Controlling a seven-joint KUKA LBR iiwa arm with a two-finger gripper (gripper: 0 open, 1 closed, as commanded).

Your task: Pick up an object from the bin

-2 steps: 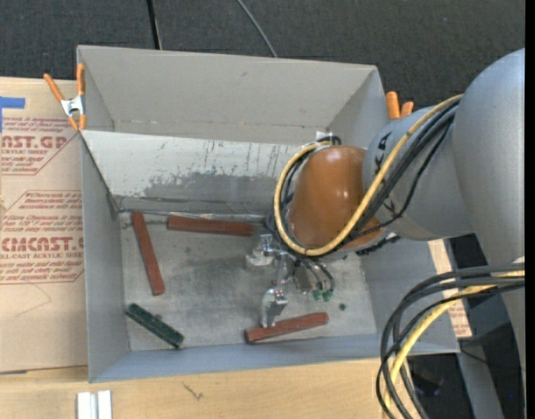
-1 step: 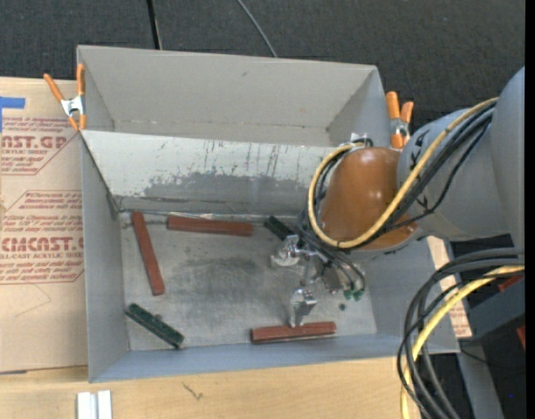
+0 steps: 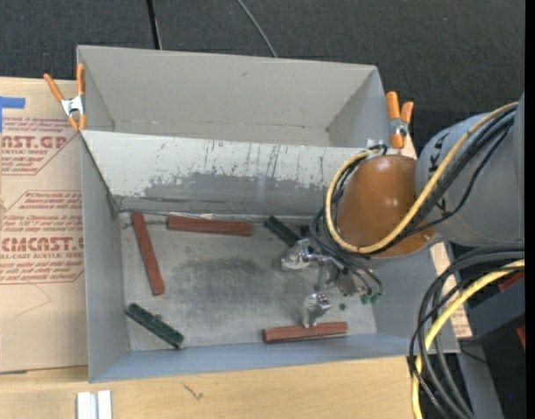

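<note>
Lying flat on the bin floor [image 3: 223,278] just on the near side of the end effector [image 3: 307,283] is a reddish-brown bar [image 3: 304,331], close along the near wall [image 3: 250,356]. It is the closest thing to the fingers, so I judge it the likeliest pick.

The end effector's 2 fingers stand spread with nothing between them. The nearer fingertip [image 3: 317,305] is right by the bar's middle; I cannot tell whether it touches.

The main risk is the wall. The bar lies so close to it that a finger may find no gap on that side, and closing could then push the bar away or pin it against the metal. The bar is thin and flat, so it may slide or pivot on the floor instead of rising. On the far side of the end effector, a dark green stick [image 3: 283,230] lies near enough for the other finger to knock it.

The floor is scuffed grey metal and looks smooth, so I expect little friction. Left of the end effector the floor is open. Beyond that lie a second brown bar [image 3: 209,226], a tilted third bar [image 3: 149,253] and another green stick [image 3: 154,325], all well apart. The bin rests on a pale wooden tabletop [image 3: 250,391].
</note>
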